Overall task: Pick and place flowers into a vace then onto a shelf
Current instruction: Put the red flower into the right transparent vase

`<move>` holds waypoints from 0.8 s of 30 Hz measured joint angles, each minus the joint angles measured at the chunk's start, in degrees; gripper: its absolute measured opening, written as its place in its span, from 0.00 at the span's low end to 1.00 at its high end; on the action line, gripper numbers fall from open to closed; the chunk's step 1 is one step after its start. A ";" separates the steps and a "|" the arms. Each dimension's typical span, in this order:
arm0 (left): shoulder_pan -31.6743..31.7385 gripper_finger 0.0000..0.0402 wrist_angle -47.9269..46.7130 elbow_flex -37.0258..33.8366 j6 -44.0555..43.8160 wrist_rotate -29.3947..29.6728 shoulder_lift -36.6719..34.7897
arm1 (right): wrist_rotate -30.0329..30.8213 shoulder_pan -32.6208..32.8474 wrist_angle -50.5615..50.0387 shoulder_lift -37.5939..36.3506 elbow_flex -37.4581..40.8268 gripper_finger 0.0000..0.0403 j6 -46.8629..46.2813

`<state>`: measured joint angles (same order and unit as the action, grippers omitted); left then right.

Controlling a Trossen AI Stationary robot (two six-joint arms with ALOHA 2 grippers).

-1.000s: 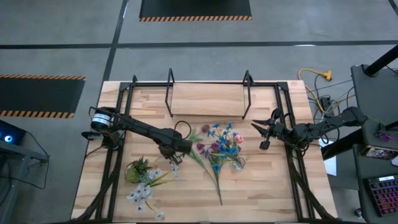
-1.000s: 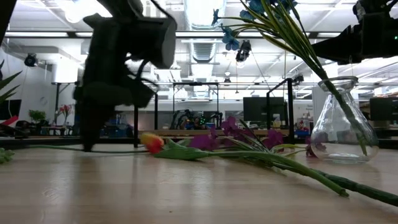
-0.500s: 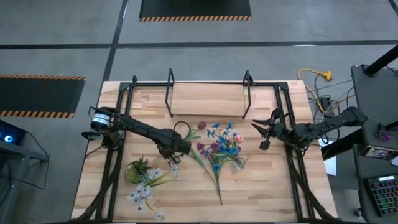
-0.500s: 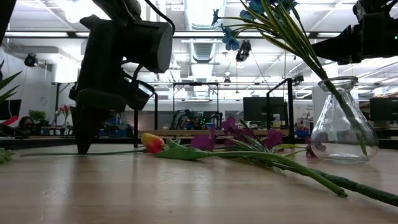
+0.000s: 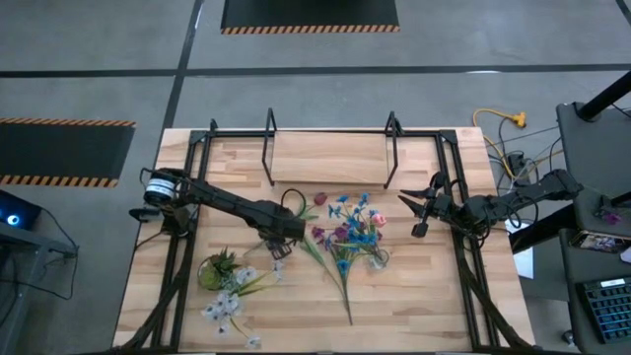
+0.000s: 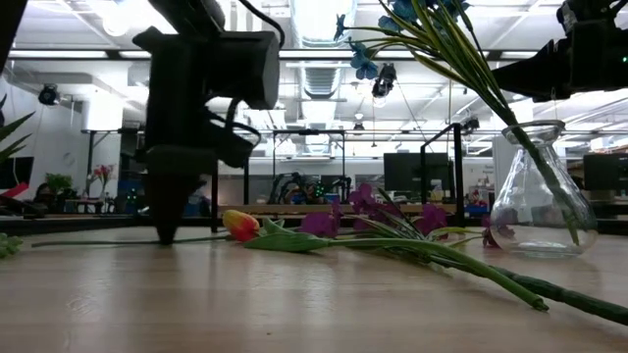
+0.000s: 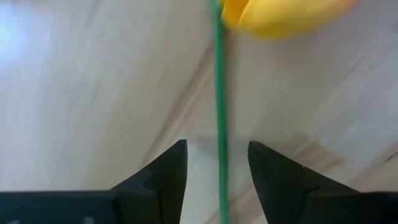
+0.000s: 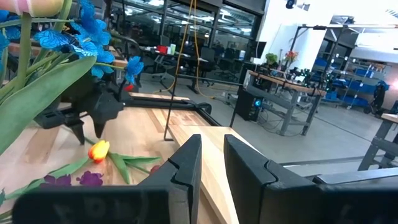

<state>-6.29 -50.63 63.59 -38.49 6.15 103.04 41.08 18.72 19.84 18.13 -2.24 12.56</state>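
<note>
A clear glass vace (image 5: 378,258) (image 6: 543,196) stands right of the table's middle with blue flowers (image 5: 350,219) (image 6: 412,29) leaning out of it. Purple flowers (image 5: 333,237) (image 6: 378,211) and a yellow-orange tulip (image 6: 238,224) (image 8: 98,149) lie flat on the table. My left gripper (image 5: 279,248) (image 7: 217,168) points down, open, with a finger on either side of the tulip's thin green stem (image 7: 218,93) and no visible touch. My right gripper (image 5: 418,212) (image 8: 212,155) waits at the table's right, a narrow gap between its fingers, nothing in it. The wooden shelf (image 5: 328,158) stands at the far middle.
A squat green potted plant (image 5: 217,268) sits near the left front, with white flowers (image 5: 227,306) lying beside it. A long green stem (image 5: 345,296) runs toward the near edge. Black frame rails (image 5: 187,247) border the table's left and right sides.
My left gripper has opened over the tulip's stem and shifted a little toward the table's right, still pointing down. The tulip lies where it was on the table. My right gripper has kept still.
</note>
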 joint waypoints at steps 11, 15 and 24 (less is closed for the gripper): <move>3.84 0.39 10.21 -0.19 7.79 0.00 0.00 | 0.00 0.01 -0.01 0.00 0.00 0.15 -0.11; 4.56 0.38 10.43 -0.35 8.23 -1.06 0.22 | 0.00 0.02 -0.02 0.00 0.00 0.15 -0.09; 5.19 0.17 11.20 -3.23 7.88 -4.10 0.25 | 0.00 0.02 -0.13 0.02 0.00 0.15 0.07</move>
<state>-1.10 -39.43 60.36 -30.60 2.05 103.29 41.08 18.74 19.70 18.15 -2.24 12.62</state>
